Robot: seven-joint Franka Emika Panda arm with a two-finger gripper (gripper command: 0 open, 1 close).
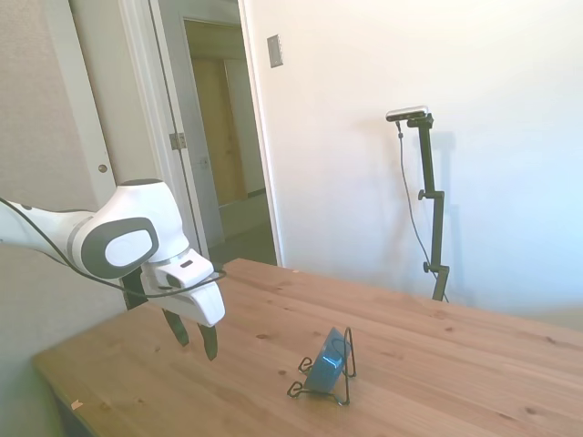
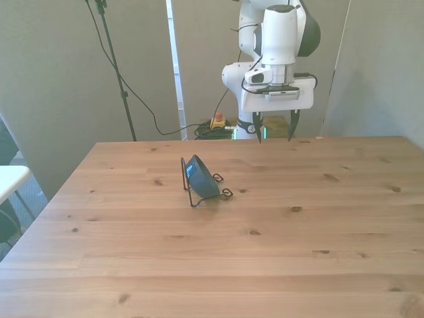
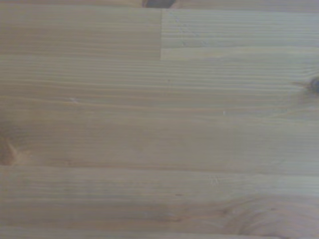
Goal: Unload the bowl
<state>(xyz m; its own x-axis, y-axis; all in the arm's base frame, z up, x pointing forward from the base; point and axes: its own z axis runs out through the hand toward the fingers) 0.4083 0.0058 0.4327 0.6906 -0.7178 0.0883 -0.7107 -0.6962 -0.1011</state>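
Now, gripper: the gripper (image 2: 273,136) hangs above the far edge of the surface (image 2: 278,252), its two dark fingers (image 2: 259,134) pointing down and spread apart, with nothing between them.
Gripper in the side view: the gripper (image 1: 195,339) sits clear above the wood at the left of that picture, not touching anything.
Wrist view: only bare planks of the surface (image 3: 159,129) show, blurred, with a dark knot at one edge.
Bowl: the bowl (image 2: 201,177) is blue and stands on its rim, tilted, held in the rack (image 2: 207,192); it is to the front view's left of the gripper, nearer the camera, and well apart from it.
Bowl in the side view: the bowl (image 1: 328,360) leans against the upright loop of the rack (image 1: 319,387).
Rack: thin dark wire, with curled feet resting on the wood.
Background: a person is not in view; an open doorway (image 1: 223,137) shows behind the arm in the side view.
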